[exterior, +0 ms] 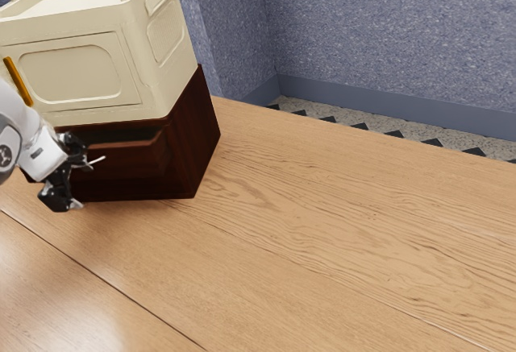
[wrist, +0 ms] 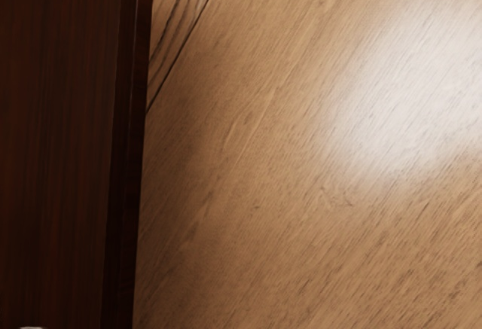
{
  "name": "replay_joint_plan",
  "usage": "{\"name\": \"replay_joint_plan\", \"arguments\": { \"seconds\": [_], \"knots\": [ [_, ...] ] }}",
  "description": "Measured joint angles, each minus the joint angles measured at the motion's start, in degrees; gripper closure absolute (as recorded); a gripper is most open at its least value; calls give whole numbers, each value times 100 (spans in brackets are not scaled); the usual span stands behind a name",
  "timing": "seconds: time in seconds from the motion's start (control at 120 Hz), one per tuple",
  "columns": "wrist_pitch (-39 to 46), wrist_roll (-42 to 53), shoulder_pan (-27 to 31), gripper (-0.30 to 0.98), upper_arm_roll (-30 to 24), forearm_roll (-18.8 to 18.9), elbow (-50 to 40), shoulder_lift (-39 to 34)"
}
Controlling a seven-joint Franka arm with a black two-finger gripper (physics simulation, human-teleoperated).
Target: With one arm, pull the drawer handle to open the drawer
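Table (exterior: 322,287) | drawer (exterior: 133,165) just beside pincer (exterior: 87,183) | pincer spread wide, gripping nothing

From where I'm standing, the drawer (exterior: 133,168) is a dark one — deep reddish-brown wood, with a wide front and a paler brown strip catching light along its upper part. It sits level and upright in a low cabinet (exterior: 203,130) of the same dark wood, on the table (exterior: 322,215), right under a cream crate (exterior: 71,72). Part of the front is hidden, and whether it's flush or slightly ajar — I can't tell. The handle is too hard to make out.
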Motion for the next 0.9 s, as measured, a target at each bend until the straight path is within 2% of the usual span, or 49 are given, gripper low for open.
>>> {"name": "replay_joint_plan", "arguments": {
  "seconds": [0.058,0.167,0.2,0.3,0.383,0.467,0.592,0.692,0.85,0.9],
  "knots": [
    [-4,9,8,15,-8,-14,-86,-108],
    [-11,23,-18,7,-30,-16,-270,-383],
    [-18,27,-9,10,-41,-25,-328,-482],
    [-53,34,-34,9,-58,-10,-537,-788],
    [-90,38,-27,-2,-60,-69,-698,-983],
    [-126,41,39,-3,-102,-98,-865,-1178],
    [-210,41,503,9,-592,-30,-1120,-1534],
    [-276,42,696,-2,-780,116,-1352,-1804],
    [-377,47,992,-2,-1065,314,-1654,-2121],
    [-415,48,1035,-11,-1101,331,-1727,-2216]
  ]
}}
